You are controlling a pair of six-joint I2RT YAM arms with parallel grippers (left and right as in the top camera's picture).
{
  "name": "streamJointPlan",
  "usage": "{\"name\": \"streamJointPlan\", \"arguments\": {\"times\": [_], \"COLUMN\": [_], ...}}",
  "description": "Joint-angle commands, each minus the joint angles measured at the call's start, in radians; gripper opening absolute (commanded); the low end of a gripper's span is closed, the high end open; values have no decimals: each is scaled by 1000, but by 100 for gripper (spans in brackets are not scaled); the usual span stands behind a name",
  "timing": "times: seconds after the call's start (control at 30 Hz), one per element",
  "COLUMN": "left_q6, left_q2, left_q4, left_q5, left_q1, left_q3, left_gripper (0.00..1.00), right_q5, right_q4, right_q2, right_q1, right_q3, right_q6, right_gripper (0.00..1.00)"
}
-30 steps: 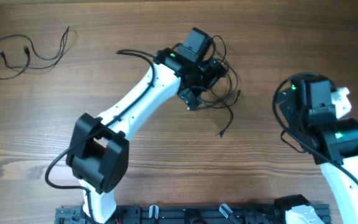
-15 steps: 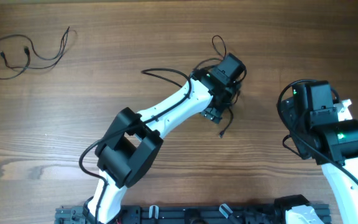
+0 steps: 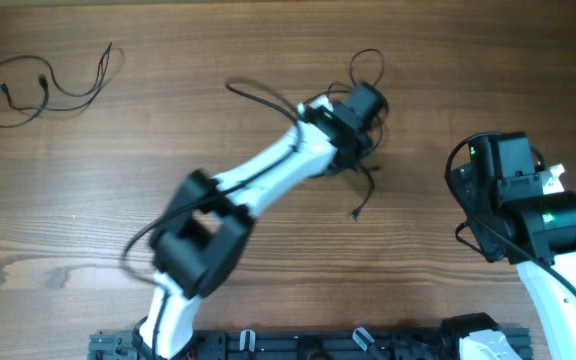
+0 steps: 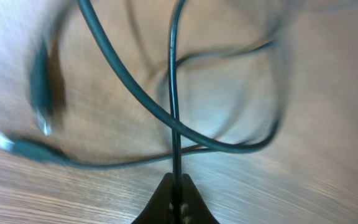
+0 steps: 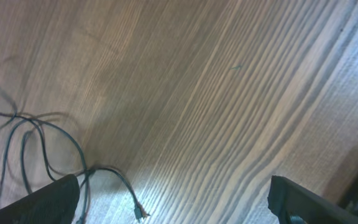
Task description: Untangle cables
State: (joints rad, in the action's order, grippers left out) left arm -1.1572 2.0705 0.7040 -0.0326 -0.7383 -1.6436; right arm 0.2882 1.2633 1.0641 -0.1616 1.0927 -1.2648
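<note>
You have the tangled cables (image 3: 368,172) on the wooden table (image 3: 188,40), right of its centre, partly under the left arm's wrist. One thin loop (image 3: 366,62) stands out above the wrist toward the far edge. A loose end with a small plug (image 3: 356,214) trails out below the bundle toward the robot's side.

Your left gripper (image 4: 174,186) is clamped on the tangle. In the left wrist view its fingertips meet in a narrow point with a single dark strand (image 4: 173,93) pinched between them. That strand runs straight up from the tips and crosses a second strand that sweeps down from the upper left and curls round to the right. Two connector ends (image 4: 18,147) lie off to the left on the wood. That view is blurred, so you cannot read their type.

Your right gripper (image 5: 174,186) holds nothing. Its two fingers (image 5: 48,202) sit at the far corners of the right wrist view, spread wide over bare wood. A few loops of the tangle and the plug end show in the lower left of that view, well clear of the fingers.

A separate cable (image 3: 45,86) lies loosely coiled at the far left corner of the table, well apart from the tangle and from both arms.
</note>
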Motion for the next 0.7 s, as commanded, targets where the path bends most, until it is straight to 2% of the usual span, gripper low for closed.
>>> {"name": "streamJointPlan", "arguments": {"times": [0.0,0.13,0.2,0.3,0.43,0.47,0.5,0.53,0.57,0.6,0.67], "left_q6": [330,493,500,577,578,578,578,577,577,577,577], "left_q2": [-255,-450,-488,-486,-488,-488,-488,-487,-483,-474,-449], "left_q4": [0,10,26,53,56,57,61,69,84,104,134], "left_q5": [-24,-10,-10,-14,-68,-71,-70,-70,-70,-70,-70], "left_q1": [100,209,241,257,294,312,325,341,357,370,378], "left_q3": [-39,-39,-39,-39,-39,-39,-39,-39,-38,-38,-38], "left_gripper": [4,4,8,9,11,20,38,64,80,87,91], "right_q5": [-48,-143,-240,-457,-586,-586,-585,-581,-577,-568,-563], "right_q4": [-39,-138,-200,-338,-386,-388,-387,-388,-393,-416,-458], "right_q2": [59,177,250,367,464,483,497,506,515,518,518], "right_q1": [4,4,4,4,4,4,4,4,4,4,4], "right_q3": [-2,-2,-2,-2,-2,-2,-2,-2,-2,-2,-2], "right_q6": [-20,-18,-3,224,379,396,406,410,409,408,399], "right_gripper": [100,100,100,100,100,100,100,100,100,100,100]}}
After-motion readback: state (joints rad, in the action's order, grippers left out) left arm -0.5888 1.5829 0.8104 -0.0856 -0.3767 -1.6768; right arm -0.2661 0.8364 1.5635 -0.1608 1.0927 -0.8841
